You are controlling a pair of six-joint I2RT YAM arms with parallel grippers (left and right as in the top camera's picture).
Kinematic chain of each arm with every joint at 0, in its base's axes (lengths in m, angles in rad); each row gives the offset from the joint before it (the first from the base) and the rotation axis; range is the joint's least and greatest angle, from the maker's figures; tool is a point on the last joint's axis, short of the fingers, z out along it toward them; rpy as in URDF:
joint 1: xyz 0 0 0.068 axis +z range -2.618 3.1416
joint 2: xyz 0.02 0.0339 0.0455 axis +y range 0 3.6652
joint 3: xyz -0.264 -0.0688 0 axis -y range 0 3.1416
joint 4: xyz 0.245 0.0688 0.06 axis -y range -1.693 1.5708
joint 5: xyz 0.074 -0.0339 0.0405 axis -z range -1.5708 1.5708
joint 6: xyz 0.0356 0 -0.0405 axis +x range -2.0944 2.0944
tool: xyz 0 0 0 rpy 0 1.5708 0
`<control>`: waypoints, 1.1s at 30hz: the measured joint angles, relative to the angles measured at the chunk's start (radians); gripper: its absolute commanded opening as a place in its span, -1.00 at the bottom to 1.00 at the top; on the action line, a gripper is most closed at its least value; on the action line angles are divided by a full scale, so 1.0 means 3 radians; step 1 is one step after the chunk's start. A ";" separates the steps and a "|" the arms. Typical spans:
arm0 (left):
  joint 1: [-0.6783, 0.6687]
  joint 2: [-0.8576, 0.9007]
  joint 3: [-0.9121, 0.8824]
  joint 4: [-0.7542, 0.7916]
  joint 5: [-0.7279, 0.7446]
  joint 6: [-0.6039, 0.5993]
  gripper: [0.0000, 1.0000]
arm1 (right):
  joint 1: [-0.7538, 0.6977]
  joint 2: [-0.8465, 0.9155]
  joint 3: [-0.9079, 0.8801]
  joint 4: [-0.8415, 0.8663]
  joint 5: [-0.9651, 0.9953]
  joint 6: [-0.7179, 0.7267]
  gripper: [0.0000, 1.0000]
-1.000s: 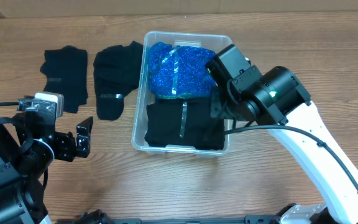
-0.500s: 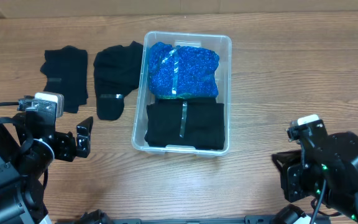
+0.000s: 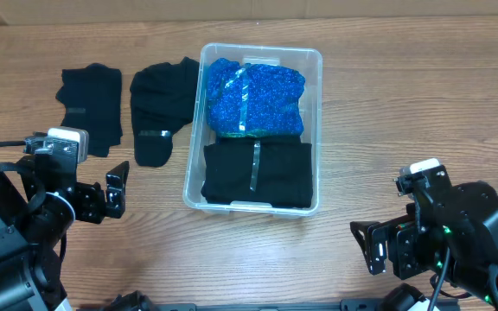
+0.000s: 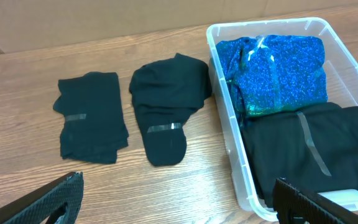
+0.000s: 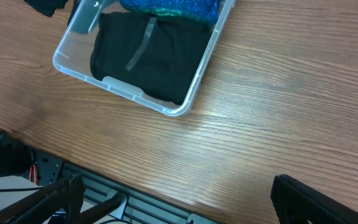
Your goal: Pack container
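The left pincer [image 3: 115,190] is spread wide and holds nothing, hovering over the wooden surface [image 3: 405,104] near its front left, apart from everything. The right pincer [image 3: 368,244] is also wide open and empty, at the front right. The container [image 3: 320,130] sits mid-surface between them, holding a blue sparkly garment [image 3: 253,95] at the back and a black folded garment [image 3: 258,173] in front. Two black garments [image 3: 91,108] [image 3: 161,108] lie left of it.
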 measured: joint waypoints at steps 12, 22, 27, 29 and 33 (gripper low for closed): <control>0.0090 0.0581 0.0001 0.0696 -0.0589 -0.0406 1.00 | 0.0000 0.0000 -0.0003 -0.0001 0.0001 0.0001 1.00; 0.0456 0.2326 0.0001 0.1878 -0.0455 -0.0627 1.00 | 0.0000 0.0000 -0.0004 0.0000 0.0000 0.0000 1.00; 0.0515 0.3166 0.0000 0.2282 -0.0240 -0.0627 1.00 | -0.0001 0.0000 -0.0004 0.0000 0.0000 0.0001 1.00; 0.0534 0.3380 0.0000 0.2360 -0.0224 -0.0627 1.00 | 0.0000 0.0000 -0.0004 -0.0001 0.0000 0.0000 1.00; 0.0590 0.3624 0.0000 0.2626 -0.0206 -0.0627 1.00 | 0.0000 0.0000 -0.0004 0.0000 0.0000 0.0003 1.00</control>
